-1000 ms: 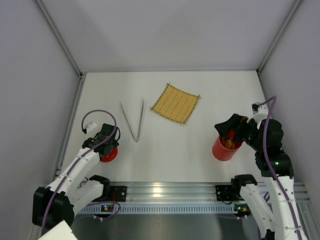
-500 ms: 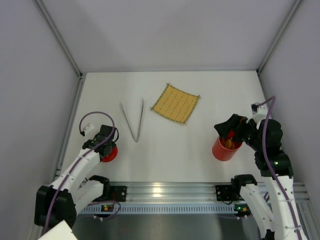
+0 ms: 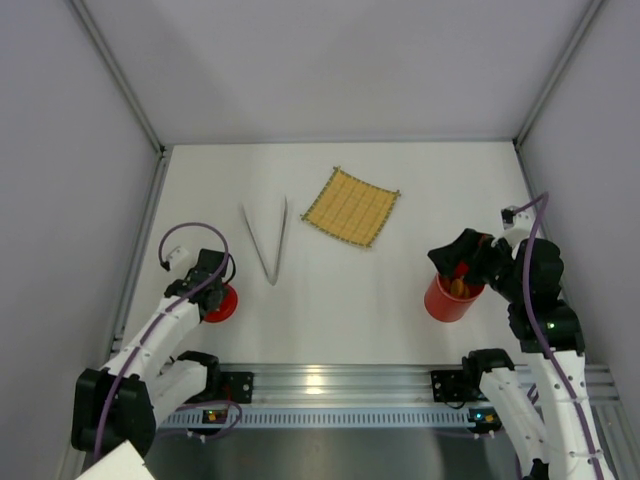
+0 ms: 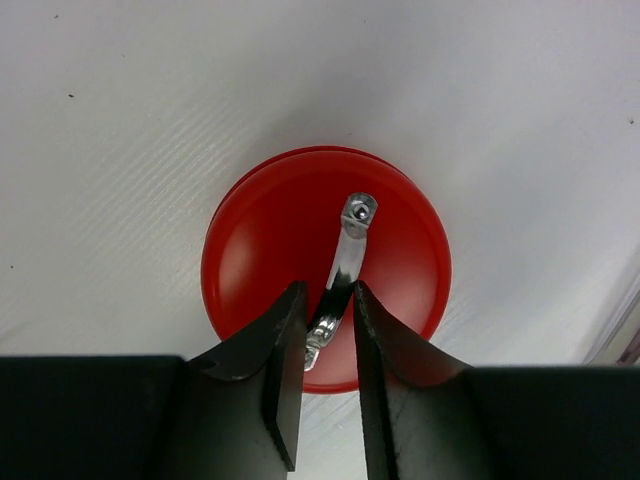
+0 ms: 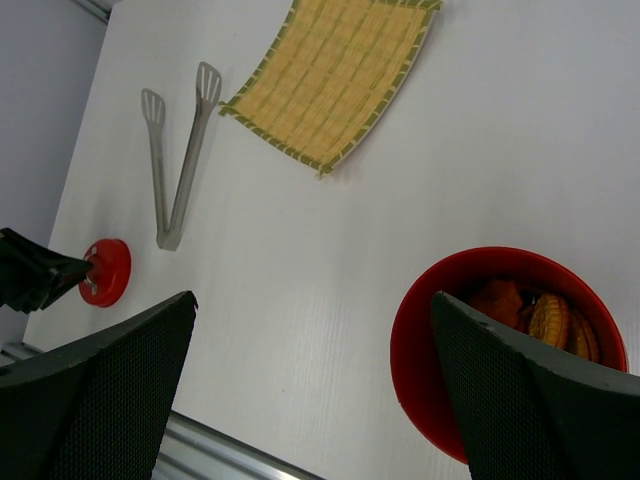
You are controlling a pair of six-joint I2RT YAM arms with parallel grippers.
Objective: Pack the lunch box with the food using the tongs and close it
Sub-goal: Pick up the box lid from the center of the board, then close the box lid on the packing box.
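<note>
The red lid (image 4: pixel 270 240) lies flat on the table at the near left, with a curved metal handle (image 4: pixel 348 250) on top. My left gripper (image 4: pixel 328 290) is down over it, shut on that handle, a finger on each side. In the top view the same lid (image 3: pixel 222 303) shows under the left gripper (image 3: pixel 212 283). The red lunch box (image 3: pixel 447 298) stands upright at the near right with orange and brown food (image 5: pixel 530 310) inside. My right gripper (image 5: pixel 312 296) hangs wide open and holds nothing, its right finger over the box rim (image 5: pixel 440 350). The tongs (image 3: pixel 268 243) lie on the table, untouched.
A yellow woven mat (image 3: pixel 352 206) lies at the back centre, right of the tongs (image 5: pixel 180 160). Grey walls close the table at left, right and back. A metal rail (image 3: pixel 330 385) runs along the near edge between the arm bases.
My left gripper's jaws have come together on the lid's metal handle, and the wrist has settled slightly lower over the lid. The right arm and the lunch box have not moved.
</note>
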